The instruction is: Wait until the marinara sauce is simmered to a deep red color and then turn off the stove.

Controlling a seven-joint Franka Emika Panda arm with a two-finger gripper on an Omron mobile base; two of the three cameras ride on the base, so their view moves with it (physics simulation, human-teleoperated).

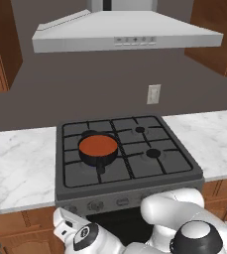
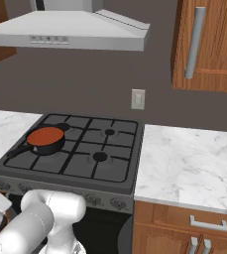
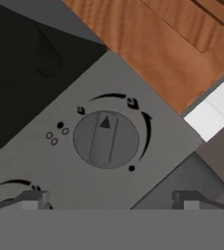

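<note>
We see smooth orange-red marinara sauce [image 1: 98, 145] filling a small black short-handled pan [image 1: 99, 158] on the dark grey four-burner stove [image 1: 135, 163]. Our fingers [image 3: 33, 199] stand wide apart before a round grey knob [image 3: 106, 139], holding nothing.

Counter: white marble worktop [image 1: 21, 168] on wooden cabinets, either side of the stove [image 1: 130, 178].
Stove: dark grey, set between the counter runs.
On stove: black pan [image 1: 99, 155], front-left burner.

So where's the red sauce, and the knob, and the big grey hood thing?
marinara sauce [image 1: 98, 145], left base view, middle of the red disc.
knob [image 3: 106, 139], hand view, its raised centre bar.
range hood [image 2: 65, 31], right base view, its sloped front face.
</note>
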